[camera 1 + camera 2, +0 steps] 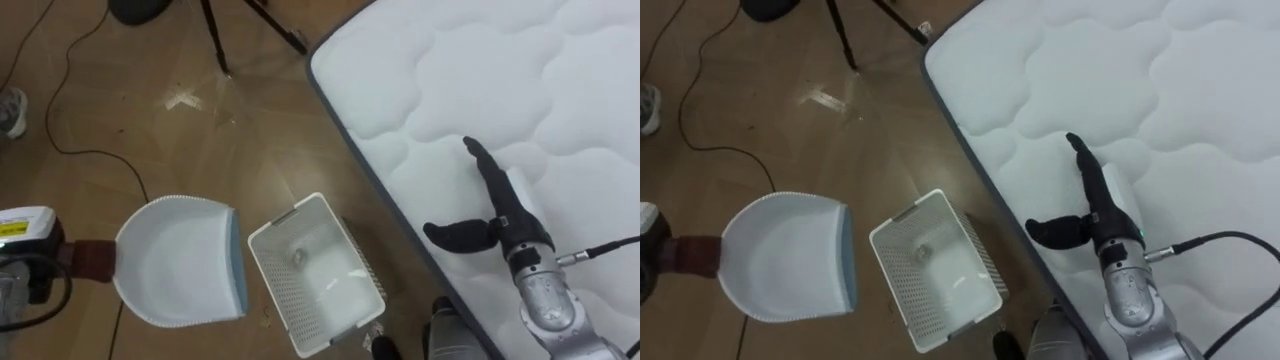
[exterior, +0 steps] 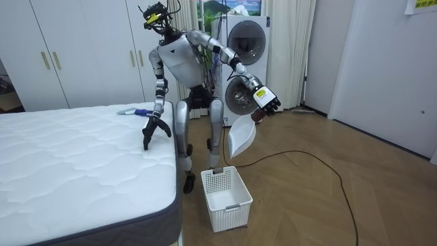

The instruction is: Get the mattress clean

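Left hand [image 2: 268, 100] is closed round the dustpan [image 1: 180, 262] handle, arm out over the floor. The pan hangs above and just left of the basket [image 1: 285, 305], not touching it. Right hand [image 1: 503, 222] rests on the bed [image 1: 480, 70] near its edge, fingers straight, thumb splayed, holding nothing. What looks like the brush [image 2: 134, 111] lies on the bed beyond that hand.

I read this as the dump step. To do it well, I get the lip over the basket opening first, stay low and tilt slowly so nothing lands on the floor.

Pan's long axis runs left-right in the eye views, handle left, blue-edged mouth right toward the basket. Room view shows the mouth tilted down.
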